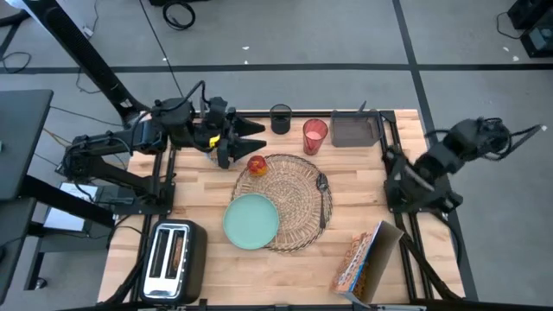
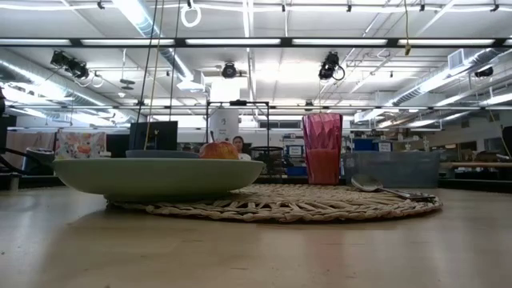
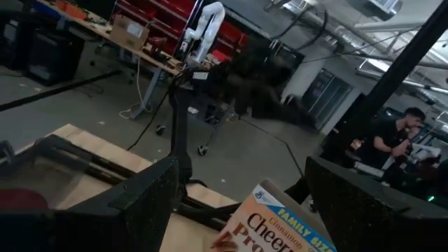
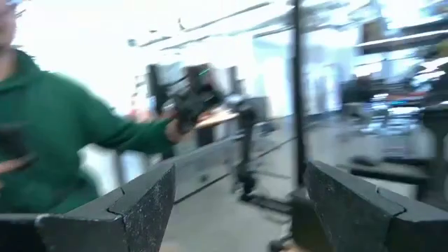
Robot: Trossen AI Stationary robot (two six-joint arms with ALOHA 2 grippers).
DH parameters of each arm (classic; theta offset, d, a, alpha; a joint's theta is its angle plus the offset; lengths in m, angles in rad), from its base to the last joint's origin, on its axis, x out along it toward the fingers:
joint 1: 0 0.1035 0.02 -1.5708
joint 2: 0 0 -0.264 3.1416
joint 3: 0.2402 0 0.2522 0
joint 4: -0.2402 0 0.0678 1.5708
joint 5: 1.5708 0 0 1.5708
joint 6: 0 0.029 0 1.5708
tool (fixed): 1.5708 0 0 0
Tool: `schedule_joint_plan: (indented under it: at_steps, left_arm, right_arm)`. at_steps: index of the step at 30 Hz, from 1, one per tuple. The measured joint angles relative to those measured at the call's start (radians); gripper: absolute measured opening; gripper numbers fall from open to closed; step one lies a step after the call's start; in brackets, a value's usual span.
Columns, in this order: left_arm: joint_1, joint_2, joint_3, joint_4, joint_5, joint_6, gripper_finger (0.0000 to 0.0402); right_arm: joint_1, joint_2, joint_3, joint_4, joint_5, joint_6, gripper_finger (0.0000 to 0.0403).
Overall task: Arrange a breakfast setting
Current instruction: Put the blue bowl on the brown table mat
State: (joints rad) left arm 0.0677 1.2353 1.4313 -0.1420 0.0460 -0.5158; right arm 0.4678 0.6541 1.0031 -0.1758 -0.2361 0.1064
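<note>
The round wicker placemat (image 1: 294, 194) lies mid-table. The pale teal plate (image 1: 251, 221) sits on its near left part, the red apple (image 1: 257, 165) on its far left edge and the dark spoon (image 1: 322, 193) on its right part. The translucent red cup (image 1: 314, 136) stands beyond the mat. The orange cereal box (image 1: 366, 259) stands at the near right edge. A bluish rim (image 2: 160, 154) shows behind the plate; I cannot tell if it is the bowl. My left gripper (image 1: 244, 141) is open and empty, just far-left of the apple. My right gripper (image 4: 238, 203) is open, over the table's right side.
A silver toaster (image 1: 173, 257) stands at the near left corner. A grey tray (image 1: 356, 130) and a dark cup (image 1: 281, 118) stand at the far edge. A person in a green top (image 4: 49, 140) shows in the room beyond the table.
</note>
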Motion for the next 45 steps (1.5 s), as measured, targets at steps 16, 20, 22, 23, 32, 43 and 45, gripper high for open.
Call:
schedule_joint_plan:
  at_steps: [16,20,22,23,32,43,45]
  left_arm:
    - [0.000,-0.127,0.001,-0.531,-0.254,0.164,0.0318]
    - [-0.012,-0.153,0.002,-0.772,-0.386,0.095,0.0318]
    - [-0.029,-0.145,0.002,-0.928,-0.444,0.014,0.0318]
    - [-0.039,-0.131,0.001,-1.017,-0.465,-0.032,0.0318]
    - [-0.041,-0.049,-0.220,-1.094,-0.460,-0.189,0.0318]
    - [0.073,0.015,-0.436,-0.782,-0.350,0.132,0.0317]
    - [0.086,0.041,-0.459,-0.786,-0.328,0.186,0.0317]
  right_arm:
    - [-0.288,0.440,0.627,-0.267,0.322,-0.090,0.0319]
    - [-0.386,0.589,0.746,-0.304,0.322,-0.083,0.0319]
    - [-0.420,0.655,0.785,-0.307,0.325,-0.083,0.0319]
    - [-0.433,0.686,0.801,-0.304,0.334,-0.083,0.0319]
    - [-0.481,0.851,0.829,-0.329,0.458,0.012,0.0303]
    - [-0.571,0.958,0.829,-0.491,0.362,0.205,0.0281]
    - [-0.592,0.958,0.829,-0.525,0.344,0.214,0.0280]
